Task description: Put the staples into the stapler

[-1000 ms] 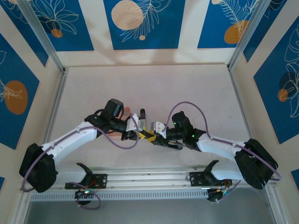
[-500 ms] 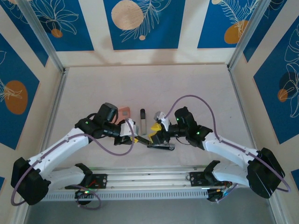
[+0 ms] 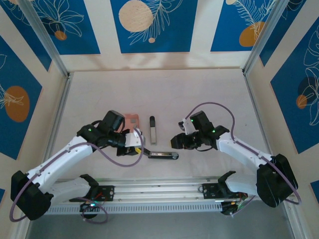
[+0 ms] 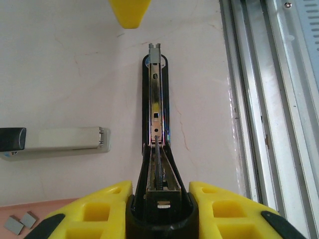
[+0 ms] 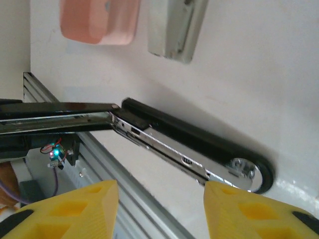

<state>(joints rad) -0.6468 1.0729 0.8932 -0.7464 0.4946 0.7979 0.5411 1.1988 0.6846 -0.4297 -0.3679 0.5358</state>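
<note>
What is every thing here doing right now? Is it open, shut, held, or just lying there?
Stapler: opened out, one end gripped by the left hand.
Left hand: shut on the stapler.
Right hand: open, holding nothing.
Staples: lying loose on the tray.
Tray: lying flat, staples on it.
Cream bar: lying flat, not held.

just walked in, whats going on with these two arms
The left gripper is clamped on one end of the stapler, which is held opened out above the table with its metal channel facing up. The right gripper hangs open near the stapler's other end, holding nothing. The staples sit on the pink tray, not yet picked up.
</note>
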